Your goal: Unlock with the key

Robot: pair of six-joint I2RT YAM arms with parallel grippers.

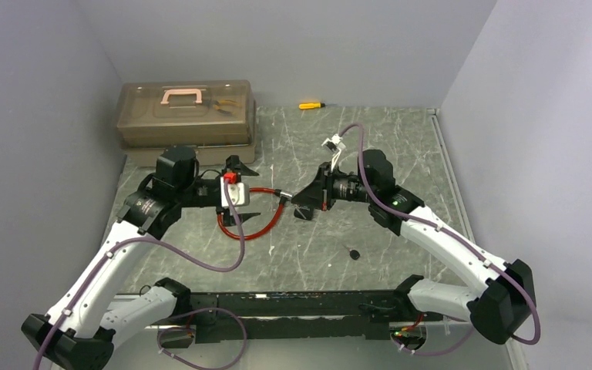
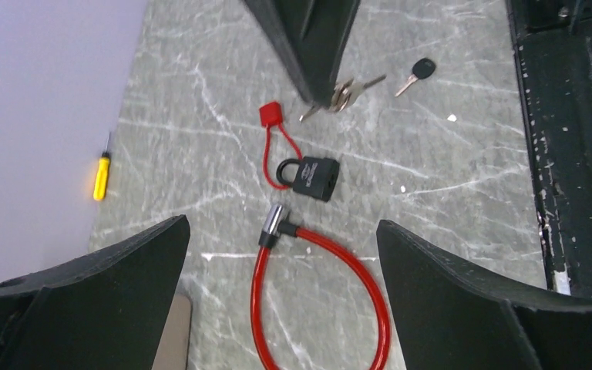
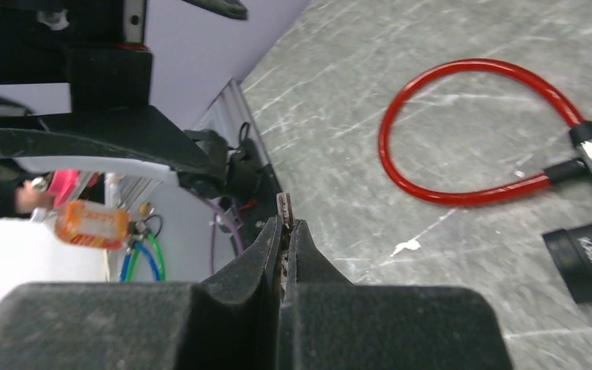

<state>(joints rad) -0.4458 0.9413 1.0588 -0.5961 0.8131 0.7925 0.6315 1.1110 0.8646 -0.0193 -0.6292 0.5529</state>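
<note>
the right gripper is clenching a key, blade sticking out, near the black padlock lying beside the red cable lock. the left gripper is gaping empty above. inserting and turning seem not yet done.

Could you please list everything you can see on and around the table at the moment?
toolbox: one, translucent brown with pink handle, back left corner
screwdriver: one, yellow, back edge of the table
cable lock: one, red with silver end, table centre
padlock: one, black, beside the cable's silver end, thin red tagged loop through its shackle
loose key: one, black head, lying apart towards the arm bases
keys: small silver bunch, pinched in the right gripper
left gripper: open, above the cable
right gripper: shut on keys
</note>
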